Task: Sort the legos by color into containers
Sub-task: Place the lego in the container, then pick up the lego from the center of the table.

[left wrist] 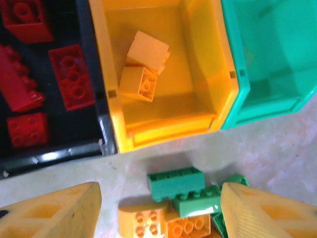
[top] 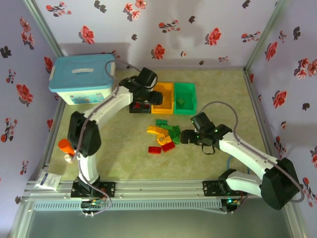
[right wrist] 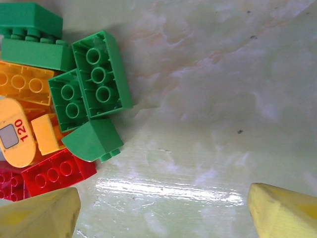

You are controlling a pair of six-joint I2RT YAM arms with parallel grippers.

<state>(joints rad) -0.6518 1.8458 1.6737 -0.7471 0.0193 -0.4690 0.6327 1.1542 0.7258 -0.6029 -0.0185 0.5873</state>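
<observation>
Two yellow legos (left wrist: 142,67) inside yellow bin (left wrist: 205,64)

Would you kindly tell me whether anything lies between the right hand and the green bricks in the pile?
Nothing visible does. The open right hand hovers over bare table, and only that bare surface lies between it and the green bricks.

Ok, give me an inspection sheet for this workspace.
Surface: beige mat, no spills seen.
Job's things: black bin holds red legos, yellow bin two yellow bricks, green bin one green brick; mixed pile loose in front.
Clutter: blue-lidded white box, orange object, white packet, all left.
Grippers: left gripper open near the bins; right gripper open beside the pile.
Cables: grey cable looping at each arm.
Surroundings: floral walls, metal frame.
</observation>
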